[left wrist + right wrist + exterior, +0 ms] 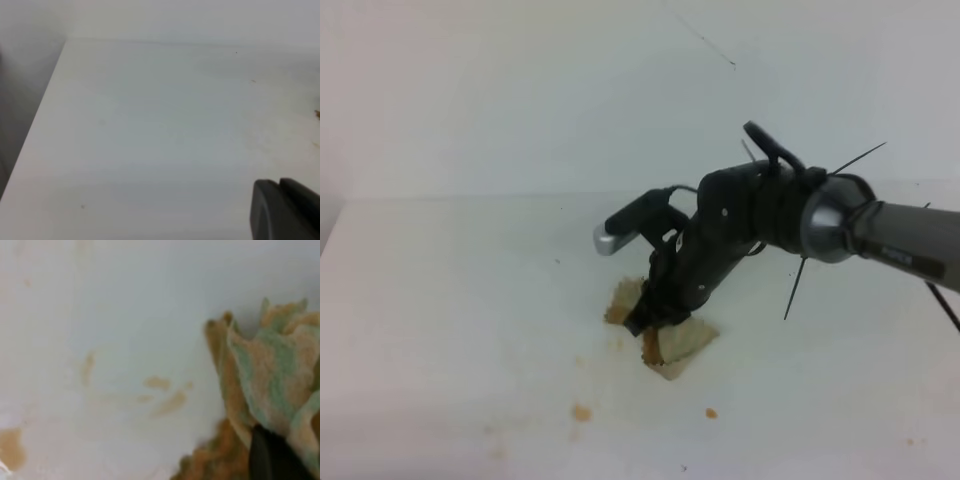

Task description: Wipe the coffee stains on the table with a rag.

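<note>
The right hand (648,318) is clamped shut on the rag (672,343) and presses it onto the table (440,300) near the middle, the cloth already tinged brown. No large puddle shows, so most of the wiping looks done; what is left of the stains (582,412) is small orange-brown spots and faint smears in front of the rag, toward the near edge. The left hand (285,210) shows only as a dark corner, so I cannot tell its state.
</note>
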